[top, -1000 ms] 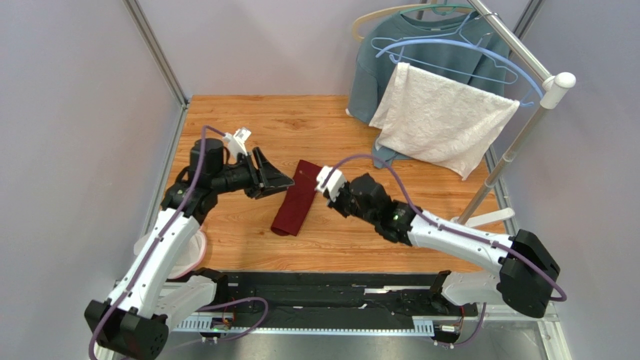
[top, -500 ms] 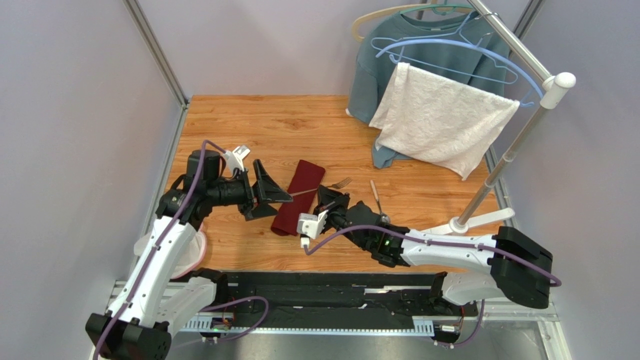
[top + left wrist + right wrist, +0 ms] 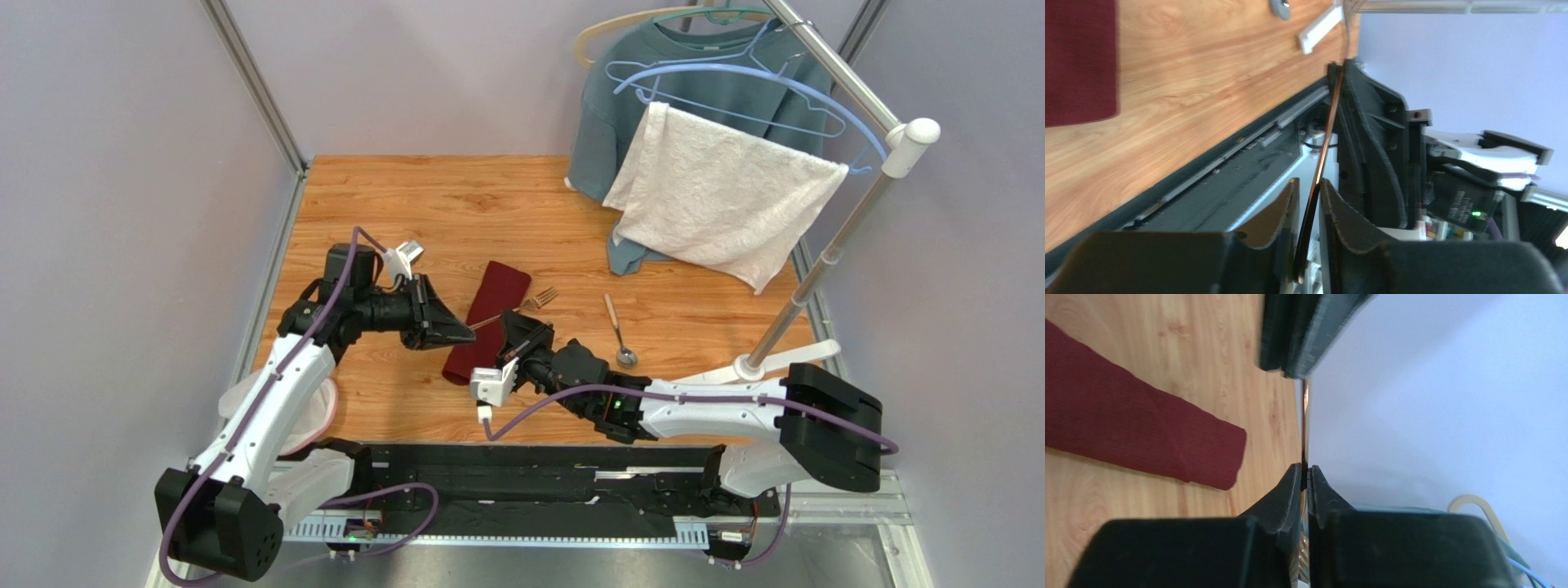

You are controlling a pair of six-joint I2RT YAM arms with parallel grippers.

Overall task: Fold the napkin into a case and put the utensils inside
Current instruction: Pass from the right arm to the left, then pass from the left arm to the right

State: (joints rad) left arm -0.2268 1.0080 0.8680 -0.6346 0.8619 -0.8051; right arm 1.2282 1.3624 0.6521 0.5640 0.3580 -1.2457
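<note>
Right jaws are sitting together, pinching the thin edge of the fork (image 3: 1304, 432); right wrist view is showing the pads closed on the golden-brown strip with no gap. Left jaws are closed on this fork's handle end. Left wrist view is showing the handle between the pads, and they are gripping it. Fork is hanging between the two sets of jaws, above the desk (image 3: 405, 208), crossing over the near half of the case (image 3: 497, 292), tines pointing toward the far right. Case is lying flat on the desk as a narrow maroon oblong, running from far right to near left, its near end just beside the right jaws. Spoon (image 3: 616, 328) is lying on bare wood right of the case, apart from it, bowl toward the near edge. Fork and spoon are both sitting outside the case. White towel (image 3: 724, 196) and grey-blue sweatshirt (image 3: 613, 110) are hanging on the rail at the far right corner
</note>
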